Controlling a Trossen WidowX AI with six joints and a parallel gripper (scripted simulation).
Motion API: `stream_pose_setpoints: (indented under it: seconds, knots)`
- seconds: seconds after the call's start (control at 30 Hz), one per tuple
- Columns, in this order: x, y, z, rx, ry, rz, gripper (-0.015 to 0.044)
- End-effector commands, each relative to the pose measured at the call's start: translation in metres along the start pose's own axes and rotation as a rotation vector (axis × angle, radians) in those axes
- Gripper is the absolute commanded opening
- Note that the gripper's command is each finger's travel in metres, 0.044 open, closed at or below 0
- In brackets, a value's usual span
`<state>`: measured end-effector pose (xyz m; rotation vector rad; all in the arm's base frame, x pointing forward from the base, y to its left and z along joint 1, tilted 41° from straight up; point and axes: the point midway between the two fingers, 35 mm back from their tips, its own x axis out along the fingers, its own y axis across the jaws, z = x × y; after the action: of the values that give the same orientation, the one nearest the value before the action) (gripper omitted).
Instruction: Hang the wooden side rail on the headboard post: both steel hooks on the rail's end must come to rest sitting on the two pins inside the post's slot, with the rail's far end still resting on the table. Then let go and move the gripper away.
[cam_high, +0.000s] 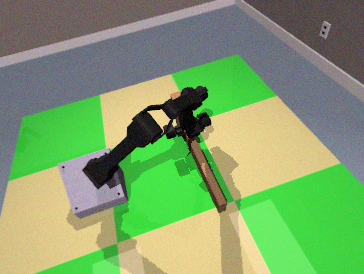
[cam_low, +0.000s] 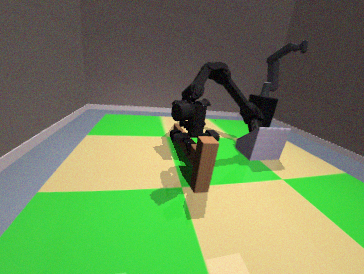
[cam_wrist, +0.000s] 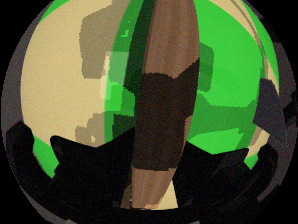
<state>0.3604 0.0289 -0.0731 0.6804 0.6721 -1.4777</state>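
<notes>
The wooden side rail runs from under the gripper to its far end, which looks low, at or near the table, in the top view. The headboard post stands upright at the near end in the exterior view; a bit of it shows in the top view behind the arm. My gripper is shut on the rail near its post end, with a dark finger on each side. The hooks, the pins and the post's slot are hidden, so I cannot tell whether the hooks sit on the pins.
The arm's grey base block stands left of the rail in the top view and right of it in the exterior view. The arm arches from it over to the rail. The table has a green and tan checkered top.
</notes>
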Motion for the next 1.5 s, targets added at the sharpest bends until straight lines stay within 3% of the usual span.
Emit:
stream_pose_setpoints:
  seconds: [0.0, 1.47]
  knots:
    - [-0.0043, 0.0036, -0.0026, 0.001, 0.004, 0.014, 0.0000]
    - [-0.0018, 0.0082, -0.0069, 0.001, 0.004, 0.014, 0.0000]
